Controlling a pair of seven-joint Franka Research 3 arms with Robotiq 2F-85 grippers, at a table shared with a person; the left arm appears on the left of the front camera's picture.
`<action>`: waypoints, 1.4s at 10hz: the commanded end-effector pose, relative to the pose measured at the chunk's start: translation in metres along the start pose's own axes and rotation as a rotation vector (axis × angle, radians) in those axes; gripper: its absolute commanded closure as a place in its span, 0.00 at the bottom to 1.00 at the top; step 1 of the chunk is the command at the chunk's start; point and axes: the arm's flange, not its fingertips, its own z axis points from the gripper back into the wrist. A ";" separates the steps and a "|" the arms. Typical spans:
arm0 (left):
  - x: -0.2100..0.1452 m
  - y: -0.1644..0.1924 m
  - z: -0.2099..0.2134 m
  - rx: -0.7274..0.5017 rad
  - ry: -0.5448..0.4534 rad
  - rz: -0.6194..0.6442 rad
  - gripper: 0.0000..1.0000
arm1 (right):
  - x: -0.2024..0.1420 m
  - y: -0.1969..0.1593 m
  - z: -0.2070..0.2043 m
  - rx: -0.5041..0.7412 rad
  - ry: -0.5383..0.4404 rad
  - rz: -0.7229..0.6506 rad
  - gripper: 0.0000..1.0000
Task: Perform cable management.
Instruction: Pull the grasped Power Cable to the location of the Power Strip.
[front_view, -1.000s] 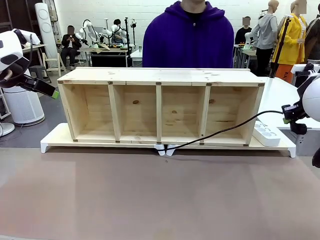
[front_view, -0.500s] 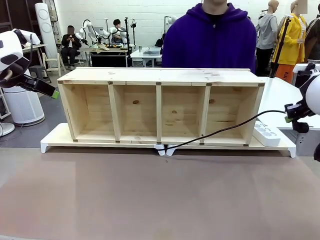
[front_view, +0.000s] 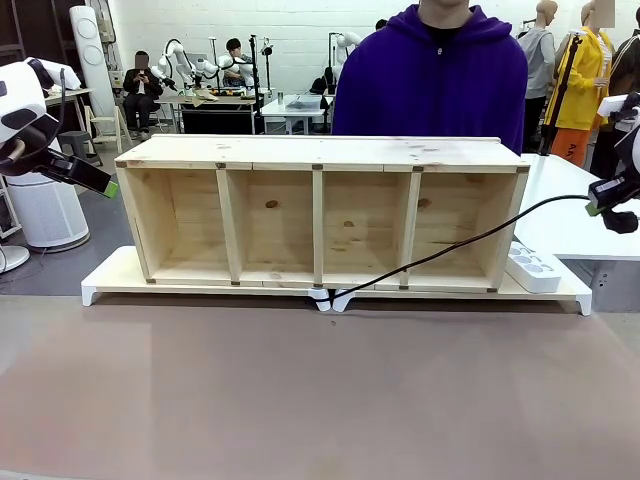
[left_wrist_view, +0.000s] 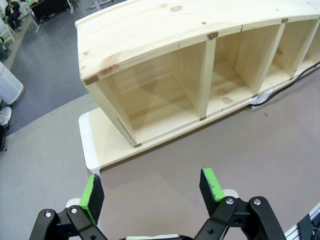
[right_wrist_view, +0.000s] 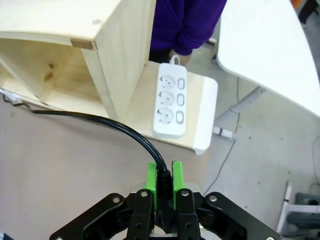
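Since 1 s ago our R hand (front_view: 603, 197) had risen and swung further right, pads pinching the cable (front_view: 455, 246). It ran in a loose curve from the shelf's (front_view: 320, 152) front base edge, across the rightmost bay. L hand (left_wrist_view: 152, 186) hung spread over bare worktop (left_wrist_view: 200, 165) by the shelf's left end.

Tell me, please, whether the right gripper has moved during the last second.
Yes. The right gripper, shut on the cable, has risen and drawn rightward, farther from the right end of the wooden shelf.
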 end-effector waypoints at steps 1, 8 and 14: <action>0.000 -0.001 0.000 0.007 0.002 0.016 0.00 | 0.022 -0.022 -0.011 -0.015 0.043 0.051 0.85; 0.000 -0.001 0.000 0.007 0.002 0.016 0.00 | 0.069 -0.042 -0.047 -0.026 0.063 0.002 0.85; 0.000 -0.001 0.000 0.007 0.002 0.016 0.00 | 0.080 -0.043 -0.055 -0.006 0.049 -0.012 0.85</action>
